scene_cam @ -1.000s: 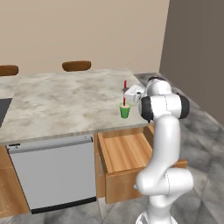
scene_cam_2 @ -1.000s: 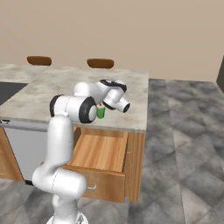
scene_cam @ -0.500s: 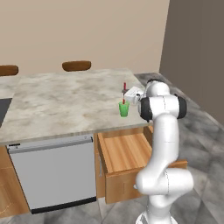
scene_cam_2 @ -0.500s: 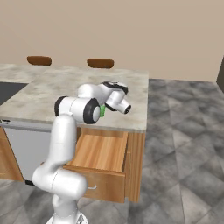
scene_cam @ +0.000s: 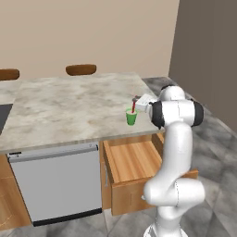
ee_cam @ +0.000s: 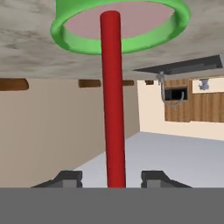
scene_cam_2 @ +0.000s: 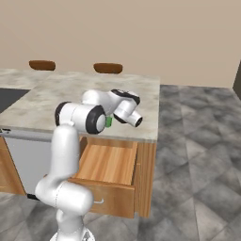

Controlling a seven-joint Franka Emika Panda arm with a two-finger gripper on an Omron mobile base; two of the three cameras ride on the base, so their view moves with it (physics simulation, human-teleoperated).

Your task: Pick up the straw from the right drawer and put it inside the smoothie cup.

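Observation:
The small green smoothie cup (scene_cam: 131, 117) stands on the marble counter near its front right edge, above the open right drawer (scene_cam: 134, 162). The red straw (scene_cam: 134, 108) leans up out of the cup toward my gripper (scene_cam: 139, 101). In the hand view the straw (ee_cam: 113, 100) runs from between my fingertips straight into the cup's green rim (ee_cam: 65, 33). My gripper (ee_cam: 111, 177) is open, with a gap showing on each side of the straw. From the right, my arm hides most of the cup (scene_cam_2: 108, 122). The wooden drawer (scene_cam_2: 108, 162) holds nothing.
A grey dishwasher panel (scene_cam: 55, 185) sits left of the drawer. The marble counter (scene_cam: 69, 106) stretches back to two brown chair backs (scene_cam: 81, 69). The robot's white base (scene_cam: 173, 194) stands right beside the pulled-out drawer. Grey tiled floor (scene_cam_2: 197, 155) lies to the right.
The straw has come down from above the cup and now rests inside it. My hand dropped a little toward the cup.

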